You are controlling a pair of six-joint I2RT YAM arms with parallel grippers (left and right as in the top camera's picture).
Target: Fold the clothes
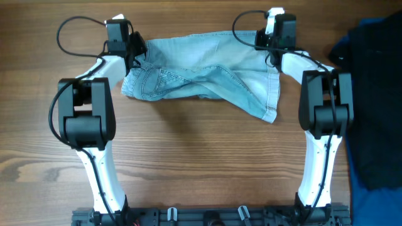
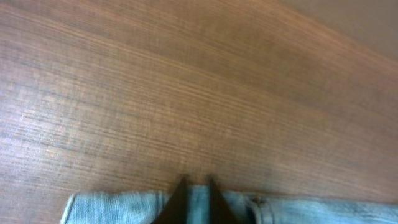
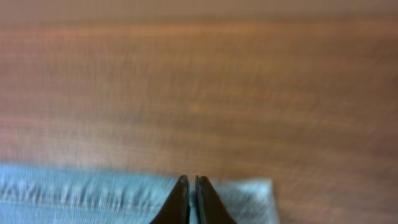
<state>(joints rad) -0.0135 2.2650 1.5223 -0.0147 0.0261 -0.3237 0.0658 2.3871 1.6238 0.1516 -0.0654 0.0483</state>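
A pair of light blue denim shorts (image 1: 201, 72) lies crumpled at the far middle of the wooden table, with one part folded over toward the front right. My left gripper (image 1: 134, 49) is at the garment's far left corner. In the left wrist view its fingers (image 2: 196, 185) are closed on the denim edge (image 2: 118, 208), with cloth between the tips. My right gripper (image 1: 271, 45) is at the far right corner. In the right wrist view its fingers (image 3: 191, 182) are pinched on the denim hem (image 3: 81, 196).
A pile of dark blue and black clothes (image 1: 377, 94) lies along the right edge of the table. Bare wooden table (image 1: 201, 163) lies in front of the shorts between the two arm bases.
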